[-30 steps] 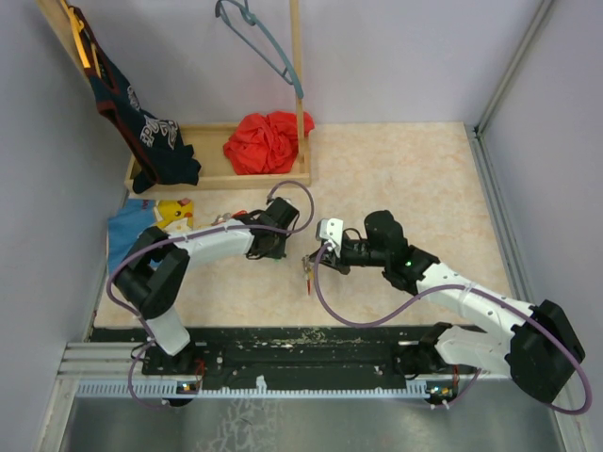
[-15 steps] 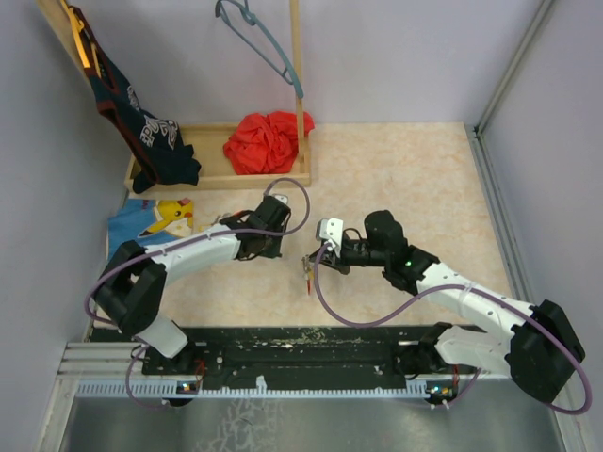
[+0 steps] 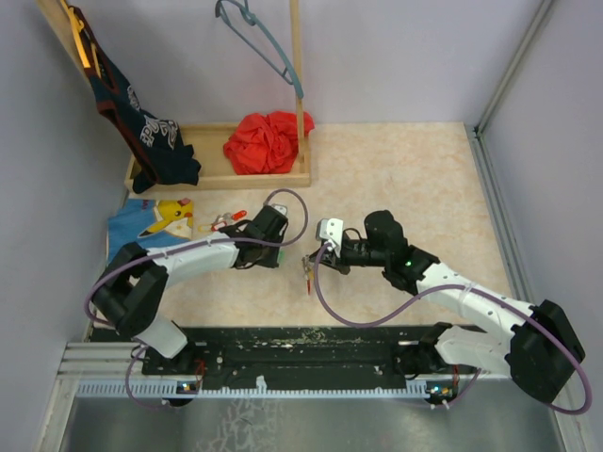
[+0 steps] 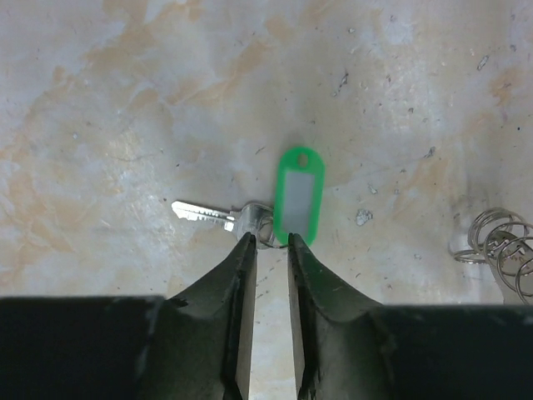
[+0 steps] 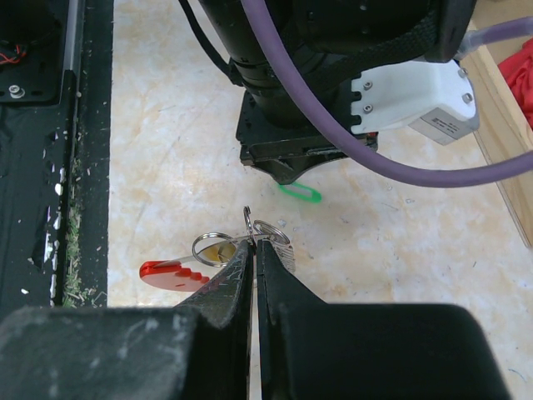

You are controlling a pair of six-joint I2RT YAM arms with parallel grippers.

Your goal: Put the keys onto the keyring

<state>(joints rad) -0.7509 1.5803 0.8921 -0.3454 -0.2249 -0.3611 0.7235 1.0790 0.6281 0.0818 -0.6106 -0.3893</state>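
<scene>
The keyring point(image 5: 171, 272) is gripped by the right pincer point(image 5: 254, 248); the left pincer point(image 4: 269, 243) is parted slightly (at the green-tagged key point(image 4: 297, 196)).

Red cloth point(image 3: 267, 141) bunched in wooden tray point(image 3: 209, 151); navy shirt point(image 3: 151, 141) at left end.

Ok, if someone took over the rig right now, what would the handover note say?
Left end effector: narrowly open, tips on either side of the ring of the green-tagged key, which lies flat on the table.
Right end effector: shut on the keyring, close to the left one.
Other keys lie near the blue cloth.
Done: keyring gripped.
Left: grip the green-tagged key, thread it on, then the rest. A red-tagged key is on the ring already.
</scene>
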